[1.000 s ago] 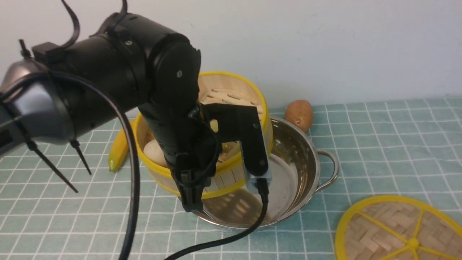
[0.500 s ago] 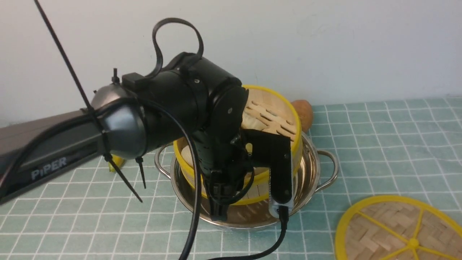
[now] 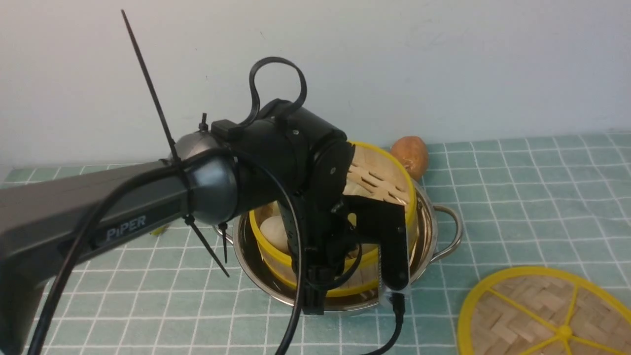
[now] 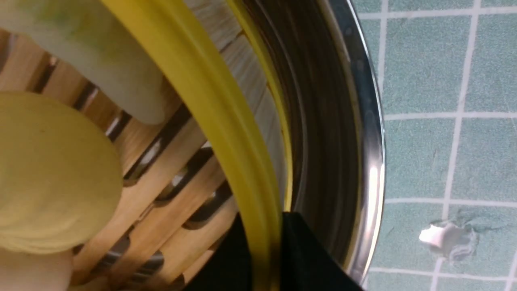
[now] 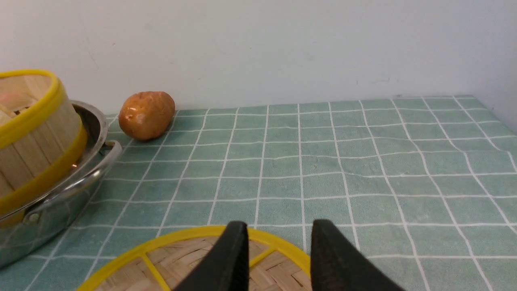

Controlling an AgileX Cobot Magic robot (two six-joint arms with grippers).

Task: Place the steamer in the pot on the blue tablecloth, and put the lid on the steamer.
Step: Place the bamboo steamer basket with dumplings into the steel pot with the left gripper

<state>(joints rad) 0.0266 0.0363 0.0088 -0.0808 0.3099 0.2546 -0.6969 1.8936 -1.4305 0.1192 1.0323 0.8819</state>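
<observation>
Round yellow-rimmed bamboo steamer (image 3: 374, 172) sits tilted inside the shiny steel pot (image 3: 428, 235), mouth tipped toward the robot; the left gripper (image 4: 266, 238) clamps its upper rim, a finger each side, while the right gripper (image 5: 278, 224) has its fingers apart.

The left arm (image 3: 148, 217) hides much of the pot (image 3: 425, 231) (and steamer (image 3: 377, 172)); the lid (image 3: 537, 310) runs off-frame.

Plain pale wall (image 3: 468, 59), soft even light

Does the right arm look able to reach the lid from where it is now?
Probably yes. The right gripper stands part open, well above and back from the lid, and nothing lies between them.
</observation>
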